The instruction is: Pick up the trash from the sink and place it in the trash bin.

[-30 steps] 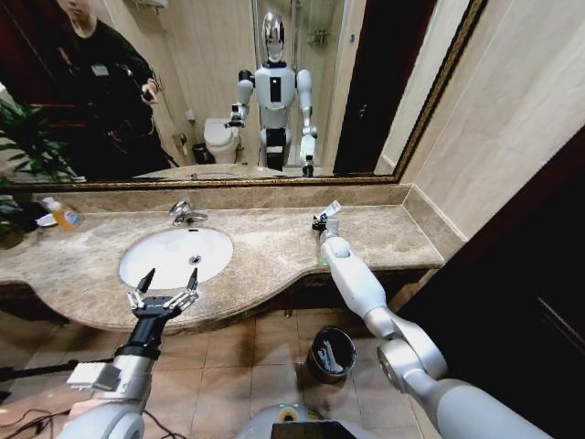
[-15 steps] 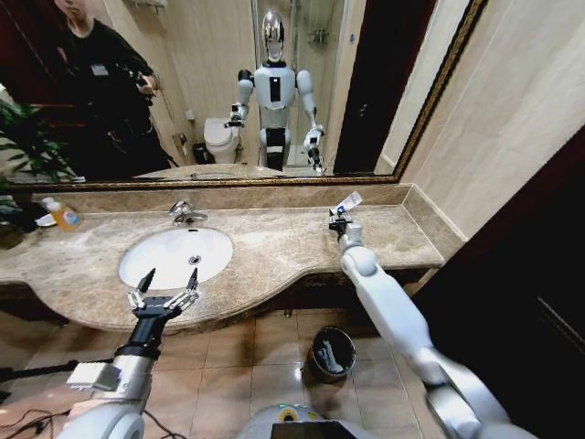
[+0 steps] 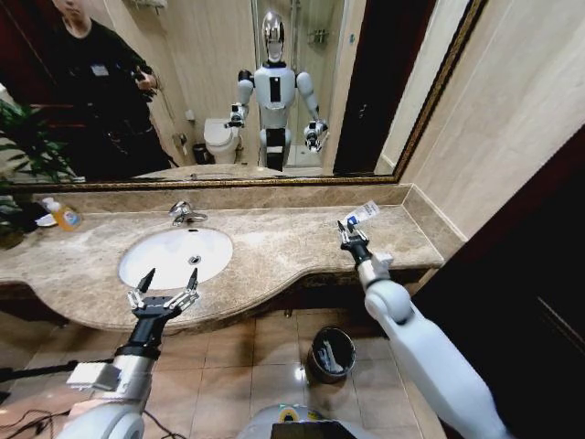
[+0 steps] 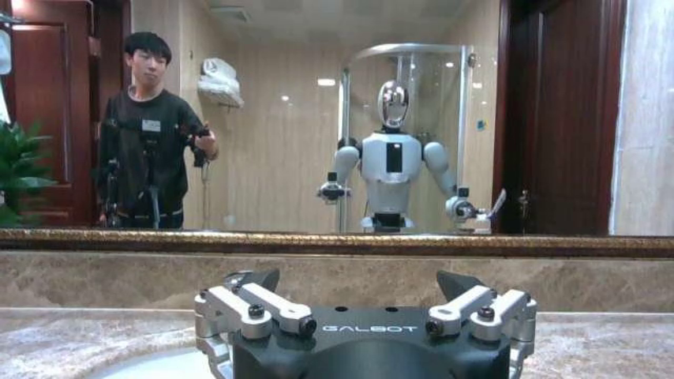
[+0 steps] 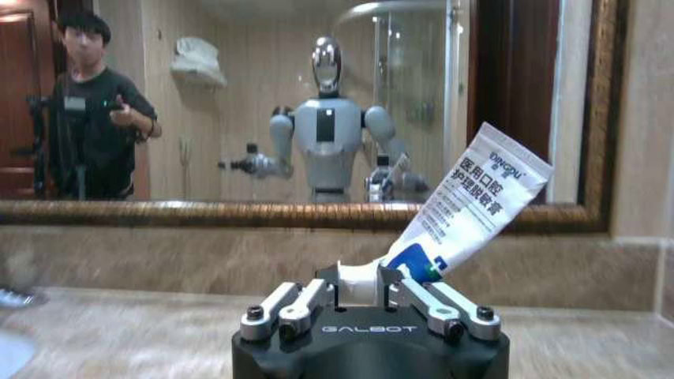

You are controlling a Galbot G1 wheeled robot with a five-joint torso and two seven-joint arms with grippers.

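Over the surface right of the sink, right pincer grips a white tube, now swung further right than before. Bin sits below on the floor: drop pending. Left pincer hovers spread at the sink's front rim.

The head camera looks down over the counter; both wrist cameras face the mirror it shares.

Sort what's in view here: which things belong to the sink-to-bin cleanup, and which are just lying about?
Job:
white tube, shut in right hand
sink
trash bin, on the floor
left hand, open at the sink's front rim

Lying about:
orange-liquid bottle
chrome tap
plant
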